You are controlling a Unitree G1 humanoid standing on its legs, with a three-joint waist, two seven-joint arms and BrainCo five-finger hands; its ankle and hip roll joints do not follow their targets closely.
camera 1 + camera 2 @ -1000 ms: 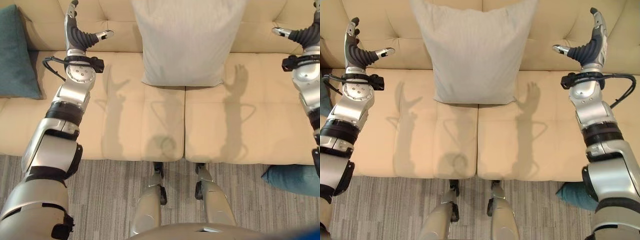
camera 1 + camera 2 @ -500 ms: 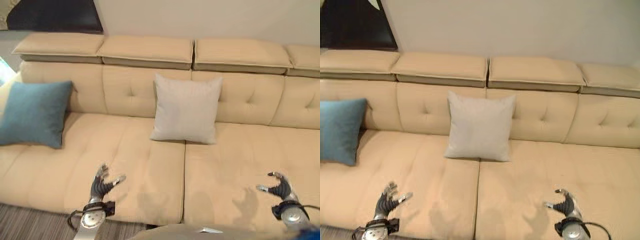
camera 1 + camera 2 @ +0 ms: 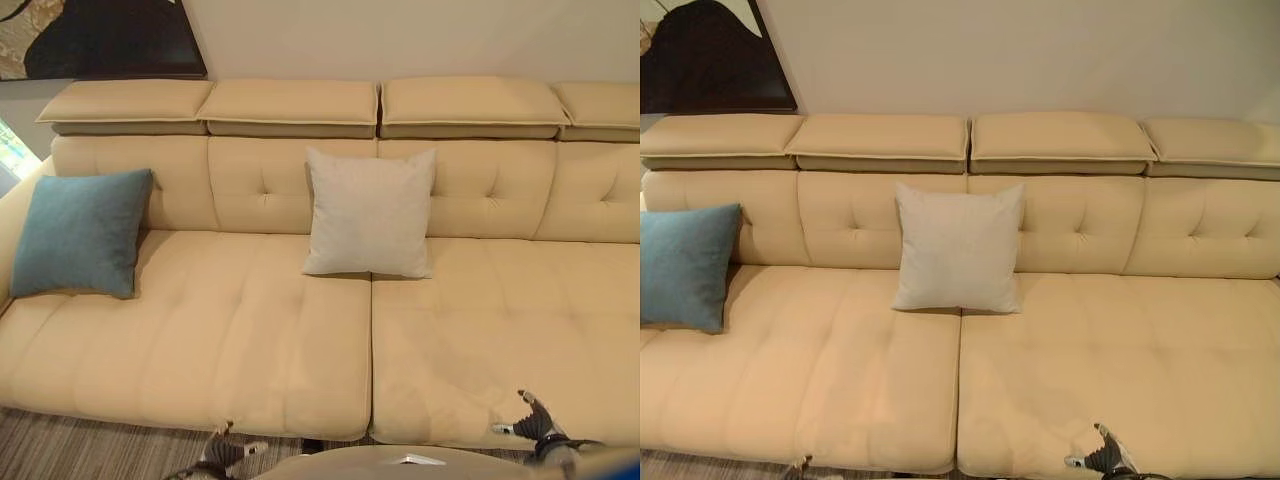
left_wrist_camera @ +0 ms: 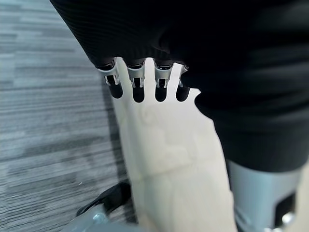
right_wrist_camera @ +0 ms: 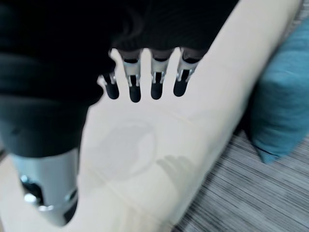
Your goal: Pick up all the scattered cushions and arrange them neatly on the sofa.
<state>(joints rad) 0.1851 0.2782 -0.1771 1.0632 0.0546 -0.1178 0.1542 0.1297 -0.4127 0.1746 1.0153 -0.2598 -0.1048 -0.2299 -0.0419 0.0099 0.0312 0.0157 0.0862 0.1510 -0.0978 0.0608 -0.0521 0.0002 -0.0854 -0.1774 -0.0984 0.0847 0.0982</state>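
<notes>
A dark framed picture (image 3: pixel 105 38) hangs on the plain pale wall (image 3: pixel 400 35) at about 11 o'clock, its lower edge just above the seat backs. Grey striped carpet (image 3: pixel 60 445) covers the floor at 7 o'clock.

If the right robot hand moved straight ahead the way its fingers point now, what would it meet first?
Probably the beige sofa seat cushion: the right robot hand hangs open, fingers aimed at it. The teal fabric cushion on the floor lies off to one side. Depth is unclear.
</notes>
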